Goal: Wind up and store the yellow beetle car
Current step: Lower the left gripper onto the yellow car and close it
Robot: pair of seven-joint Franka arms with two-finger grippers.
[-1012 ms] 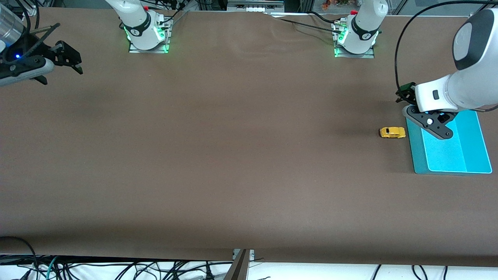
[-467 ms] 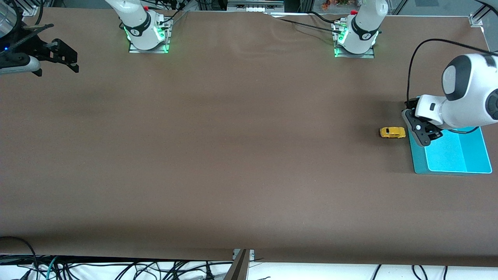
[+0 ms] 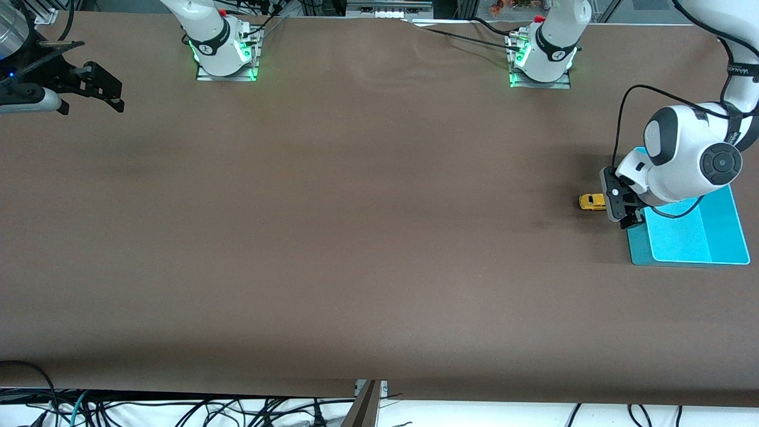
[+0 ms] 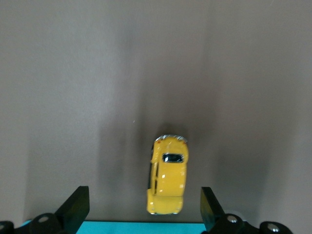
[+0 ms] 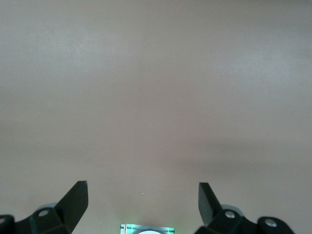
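Note:
The yellow beetle car (image 3: 591, 201) lies on the brown table beside the teal tray (image 3: 688, 243), at the left arm's end of the table. My left gripper (image 3: 618, 206) is open and hangs low over the end of the car that is next to the tray, hiding that end in the front view. In the left wrist view the car (image 4: 167, 181) lies between the two spread fingers (image 4: 75, 208), apart from both, with the tray's edge (image 4: 117, 228) just by it. My right gripper (image 3: 112, 98) is open and empty, waiting in the air at the right arm's end.
The two arm bases (image 3: 224, 53) (image 3: 541, 59) stand along the table's edge farthest from the front camera. The right wrist view shows the open right gripper (image 5: 143, 202) over bare brown table.
My left gripper has moved off the tray toward the car, turned and come down over it. The car has not moved. The right arm has barely shifted.

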